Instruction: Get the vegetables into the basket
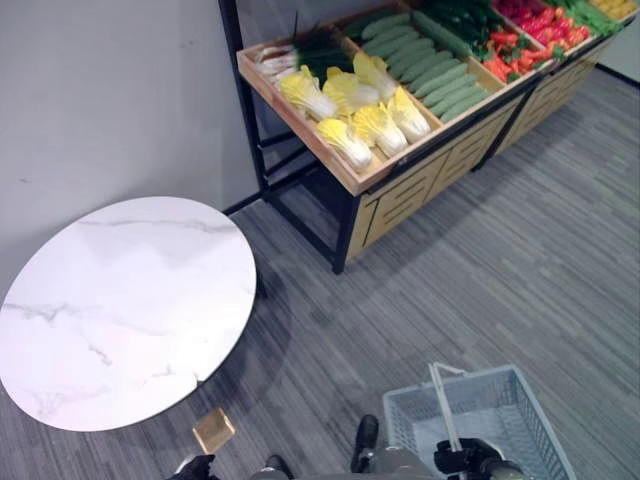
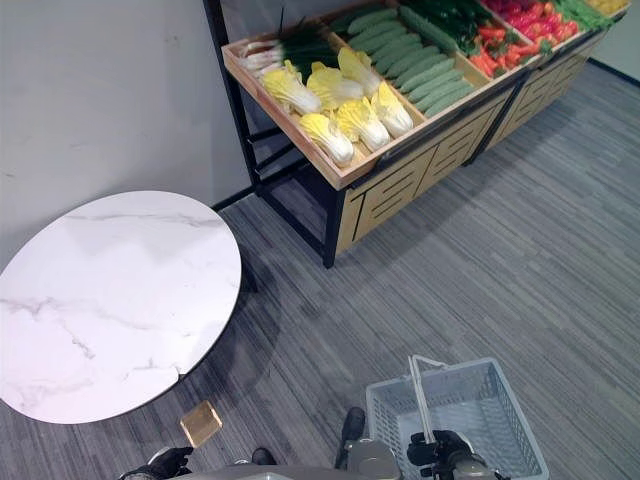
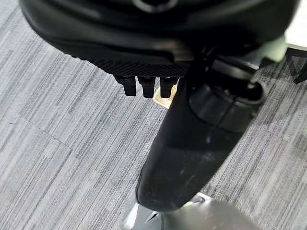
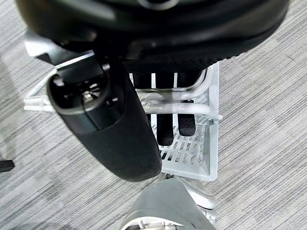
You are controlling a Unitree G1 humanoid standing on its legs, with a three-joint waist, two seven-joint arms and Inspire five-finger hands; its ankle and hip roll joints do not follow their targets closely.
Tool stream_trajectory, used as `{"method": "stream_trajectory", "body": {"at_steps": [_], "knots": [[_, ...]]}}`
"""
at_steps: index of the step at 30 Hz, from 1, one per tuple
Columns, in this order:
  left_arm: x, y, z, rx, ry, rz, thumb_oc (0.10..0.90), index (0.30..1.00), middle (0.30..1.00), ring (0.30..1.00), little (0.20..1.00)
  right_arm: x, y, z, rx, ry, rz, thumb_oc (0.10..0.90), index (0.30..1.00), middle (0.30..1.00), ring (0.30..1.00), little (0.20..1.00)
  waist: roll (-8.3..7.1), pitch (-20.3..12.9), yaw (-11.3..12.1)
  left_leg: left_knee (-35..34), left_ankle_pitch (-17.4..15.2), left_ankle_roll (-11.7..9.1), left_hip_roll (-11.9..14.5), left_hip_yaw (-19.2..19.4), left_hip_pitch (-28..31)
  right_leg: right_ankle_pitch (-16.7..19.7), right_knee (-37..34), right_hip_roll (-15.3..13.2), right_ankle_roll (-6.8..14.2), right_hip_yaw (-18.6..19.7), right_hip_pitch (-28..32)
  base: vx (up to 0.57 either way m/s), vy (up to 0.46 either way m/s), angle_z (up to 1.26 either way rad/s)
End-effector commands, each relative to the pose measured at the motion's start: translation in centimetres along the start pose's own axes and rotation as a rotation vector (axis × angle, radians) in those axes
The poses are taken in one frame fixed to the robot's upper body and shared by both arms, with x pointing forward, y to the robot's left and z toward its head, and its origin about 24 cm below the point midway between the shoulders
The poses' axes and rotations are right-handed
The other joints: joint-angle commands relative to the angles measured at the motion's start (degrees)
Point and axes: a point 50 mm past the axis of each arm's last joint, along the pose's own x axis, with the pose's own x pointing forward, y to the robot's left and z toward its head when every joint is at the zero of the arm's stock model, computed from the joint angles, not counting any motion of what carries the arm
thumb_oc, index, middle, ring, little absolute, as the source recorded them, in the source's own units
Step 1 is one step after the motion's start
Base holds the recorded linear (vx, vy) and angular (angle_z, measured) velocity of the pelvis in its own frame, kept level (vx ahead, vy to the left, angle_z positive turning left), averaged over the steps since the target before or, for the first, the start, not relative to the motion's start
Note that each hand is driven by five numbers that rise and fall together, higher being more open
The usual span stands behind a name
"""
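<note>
The vegetables lie in wooden crates on a produce stand (image 1: 400,190) at the back: yellow-green cabbages (image 1: 350,105), cucumbers (image 1: 430,65), leeks (image 1: 300,55) and red vegetables (image 1: 520,45). A pale grey plastic basket (image 1: 520,420) hangs low on my right with nothing in it. Its white handle (image 4: 192,108) runs through my right hand (image 1: 465,458), whose fingers (image 4: 165,129) curl round the bar. My left hand (image 1: 195,466) hangs at the lower left, far from the stand. Its fingers (image 3: 144,86) are relaxed and hold nothing.
A round white marble table (image 1: 120,310) stands at the left, near a grey wall. A small tan square (image 1: 213,430) lies on the striped grey carpet by its near edge. Open floor stretches between me and the stand.
</note>
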Motion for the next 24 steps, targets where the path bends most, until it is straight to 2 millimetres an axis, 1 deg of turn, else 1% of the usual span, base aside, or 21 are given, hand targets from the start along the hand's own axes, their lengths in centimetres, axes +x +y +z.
{"method": "stream_trajectory", "body": {"at_steps": [1, 3, 4, 5, 6, 7, 8, 9, 10, 11, 13, 14, 15, 16, 17, 18, 19, 21, 23, 24], "knots": [[0.2, -1.6, 3.7, -0.055, -0.112, -0.043, 0.900, 1.000, 1.000, 1.000, 1.000, 0.3, 2.0, 1.2, -0.020, -0.038, 0.058, 0.400, 0.300, 0.300, 0.300, 0.300, -1.00, 0.28, -0.58, -0.22, -1.39, -2.47, -1.07, -4.99, 2.31, -6.28, 3.01, 0.53, 4.13, 5.27, 0.53, 0.10, -0.152, 0.05], [0.2, -1.7, 4.3, -0.043, -0.135, -0.044, 0.900, 1.000, 1.000, 1.000, 1.000, 0.3, 1.8, 1.3, -0.058, -0.041, 0.057, 0.400, 0.300, 0.300, 0.300, 0.300, -1.83, 0.86, 0.08, 5.91, -0.13, -3.66, -0.05, -6.67, 0.11, -6.20, 1.16, 1.43, 3.20, 5.71, 2.29, 0.11, -0.190, 0.04], [0.1, -1.6, 4.5, -0.047, -0.142, -0.043, 0.900, 1.000, 1.000, 1.000, 1.000, 0.3, 1.8, 1.5, -0.066, -0.047, 0.058, 0.400, 0.300, 0.300, 0.300, 0.300, -2.21, 1.23, 0.43, 8.69, 0.47, -3.98, 0.19, -8.21, -0.89, -6.29, 0.63, 1.79, 2.74, 6.00, 2.98, 0.12, -0.210, -0.03], [0.1, -1.6, 4.8, -0.057, -0.154, -0.041, 0.900, 1.000, 1.000, 1.000, 1.000, 0.3, 1.8, 1.6, -0.078, -0.052, 0.059, 0.400, 0.300, 0.300, 0.300, 0.300, -2.74, 1.77, 1.11, 12.35, 1.39, -4.26, 0.23, -11.33, -2.40, -6.50, 0.34, 2.18, 2.17, 6.60, 3.71, 0.09, -0.150, -0.12], [0.1, -1.4, 5.1, -0.069, -0.165, -0.036, 0.900, 1.000, 1.000, 1.000, 1.000, 0.3, 1.6, 1.7, -0.080, -0.055, 0.055, 0.400, 0.300, 0.300, 0.300, 0.300, -3.10, 2.08, 1.43, 12.83, 1.64, -4.00, -0.21, -13.59, -3.02, -6.95, 0.28, 2.27, 1.95, 6.87, 4.03, 0.07, -0.079, -0.24], [0.1, -1.2, 5.3, -0.086, -0.173, -0.034, 0.900, 1.000, 1.000, 1.000, 1.000, 0.3, 1.7, 1.9, -0.077, -0.058, 0.057, 0.400, 0.300, 0.300, 0.300, 0.300, -3.48, 2.28, 1.80, 11.14, 0.82, -3.19, -1.53, -16.44, -3.71, -7.06, 0.12, 2.09, 2.15, 7.29, 4.03, 0.01, 0.000, -0.44], [0.1, -1.2, 5.4, -0.094, -0.178, -0.033, 0.900, 1.000, 1.000, 1.000, 1.000, 0.3, 1.7, 2.0, -0.079, -0.060, 0.057, 0.400, 0.300, 0.300, 0.300, 0.300, -3.97, 2.16, 1.93, 8.90, 0.38, -2.20, -2.72, -18.06, -4.87, -6.50, -0.29, 1.63, 2.06, 7.47, 3.59, 0.00, 0.075, -0.57], [0.1, -1.3, 5.3, -0.107, -0.174, -0.029, 0.900, 1.000, 1.000, 1.000, 1.000, 0.3, 1.5, 2.2, -0.078, -0.066, 0.053, 0.400, 0.300, 0.300, 0.300, 0.300, -4.47, 2.06, 2.41, 4.59, -0.36, -1.45, -4.03, -23.41, -6.83, -6.11, -0.33, 1.21, 2.42, 8.88, 3.40, -0.01, 0.065, -0.47], [0.1, -1.3, 5.3, -0.107, -0.174, -0.029, 0.900, 1.000, 1.000, 1.000, 1.000, 0.3, 1.5, 2.2, -0.078, -0.066, 0.053, 0.400, 0.300, 0.300, 0.300, 0.300, -4.49, 1.98, 2.35, 4.53, -0.28, -1.43, -4.07, -23.46, -6.92, -6.10, -0.34, 1.17, 2.43, 8.83, 3.32, 0.03, 0.079, -0.38], [0.1, -1.4, 5.3, -0.109, -0.175, -0.032, 0.900, 1.000, 1.000, 1.000, 1.000, 0.3, 1.5, 2.4, -0.081, -0.075, 0.051, 0.400, 0.300, 0.300, 0.300, 0.300, -4.53, 1.97, 2.60, 3.90, -0.08, -1.32, -4.61, -25.75, -7.69, -5.87, -0.18, 1.04, 2.51, 9.46, 3.29, 0.02, 0.074, -0.29], [0.1, -1.4, 5.2, -0.118, -0.179, -0.029, 0.900, 1.000, 1.000, 1.000, 1.000, 0.3, 1.5, 3.0, -0.092, -0.091, 0.052, 0.400, 0.300, 0.300, 0.300, 0.300, -4.48, 1.96, 3.77, 3.08, 0.37, -0.56, -6.55, -32.91, -8.97, -5.69, 0.09, 1.39, 2.41, 12.33, 2.76, 0.02, 0.126, -0.38], [0.1, -1.4, 5.2, -0.118, -0.179, -0.029, 0.900, 1.000, 1.000, 1.000, 1.000, 0.3, 1.5, 3.0, -0.092, -0.092, 0.052, 0.400, 0.300, 0.300, 0.300, 0.300, -4.50, 1.89, 3.72, 3.06, 0.43, -0.55, -6.57, -32.95, -9.06, -5.68, 0.08, 1.36, 2.41, 12.28, 2.68, 0.02, 0.245, -0.71], [0.1, -1.2, 5.0, -0.121, -0.176, -0.022, 0.900, 1.000, 1.000, 1.000, 1.000, 0.4, 1.8, 3.6, -0.112, -0.106, 0.061, 0.400, 0.300, 0.300, 0.300, 0.300, -4.31, 1.61, 4.10, 3.63, -0.48, 0.54, -7.71, -35.45, -9.43, -5.88, 1.86, 1.53, 2.75, 15.75, 1.47, 0.04, 0.259, -0.98], [0.1, -1.2, 4.9, -0.120, -0.173, -0.024, 0.900, 1.000, 1.000, 1.000, 1.000, 0.4, 1.9, 3.4, -0.113, -0.100, 0.063, 0.400, 0.300, 0.300, 0.300, 0.300, -4.25, 1.48, 4.10, 3.60, -0.74, 0.87, -7.66, -34.24, -8.87, -5.74, 1.72, 1.28, 2.99, 16.32, 1.73, 0.05, 0.506, -1.30], [0.1, -1.2, 4.8, -0.107, -0.174, -0.029, 0.900, 1.000, 1.000, 1.000, 1.000, 0.4, 2.1, 3.6, -0.090, -0.102, 0.062, 0.400, 0.300, 0.300, 0.300, 0.300, -3.77, 1.54, 4.04, 4.17, -1.46, 2.04, -8.31, -32.21, -8.40, -4.98, 2.06, 0.60, 3.74, 18.25, 1.41, 0.03, 0.414, -1.19], [0.1, -1.1, 4.7, -0.101, -0.171, -0.028, 0.900, 1.000, 1.000, 1.000, 1.000, 0.4, 2.2, 3.8, -0.084, -0.108, 0.063, 0.400, 0.300, 0.300, 0.300, 0.300, -3.66, 1.57, 4.12, 4.32, -1.88, 2.49, -8.56, -31.08, -8.15, -4.58, 2.22, 0.37, 4.14, 19.20, 1.11, 0.01, 0.334, -0.99], [0.1, -1.1, 4.7, -0.101, -0.171, -0.028, 0.900, 1.000, 1.000, 1.000, 1.000, 0.4, 2.2, 3.8, -0.084, -0.108, 0.063, 0.400, 0.300, 0.300, 0.300, 0.300, -3.66, 1.58, 4.18, 4.32, -1.89, 2.49, -8.55, -31.02, -8.13, -4.57, 2.23, 0.38, 4.14, 19.27, 1.11, -0.01, 0.203, -0.72], [0.1, -0.9, 4.6, -0.086, -0.171, -0.025, 0.900, 1.000, 1.000, 1.000, 1.000, 0.4, 2.4, 4.4, -0.052, -0.127, 0.066, 0.400, 0.300, 0.300, 0.300, 0.300, -3.21, 1.79, 4.45, 4.83, -2.86, 3.52, -9.06, -28.58, -7.66, -3.81, 2.58, -0.18, 5.01, 21.39, 0.26, -0.03, 0.277, -0.46], [0.1, -0.7, 4.4, -0.089, -0.165, -0.020, 0.900, 1.000, 1.000, 1.000, 1.000, 0.5, 2.7, 5.0, -0.040, -0.142, 0.077, 0.400, 0.300, 0.300, 0.300, 0.300, -2.88, 2.20, 4.70, 5.11, -3.48, 4.21, -9.39, -27.27, -7.20, -3.29, 3.12, -0.51, 5.53, 22.47, -0.32, -0.06, 0.291, -0.58], [0.1, -0.7, 4.2, -0.082, -0.156, -0.015, 0.900, 1.000, 1.000, 1.000, 1.000, 0.4, 3.1, 5.5, -0.026, -0.160, 0.088, 0.400, 0.300, 0.300, 0.300, 0.300, -2.54, 2.59, 4.59, 5.25, -4.09, 4.91, -9.87, -25.98, -6.76, -2.80, 3.65, -0.91, 6.20, 23.33, -0.99, -0.07, 0.293, -0.69]]}}
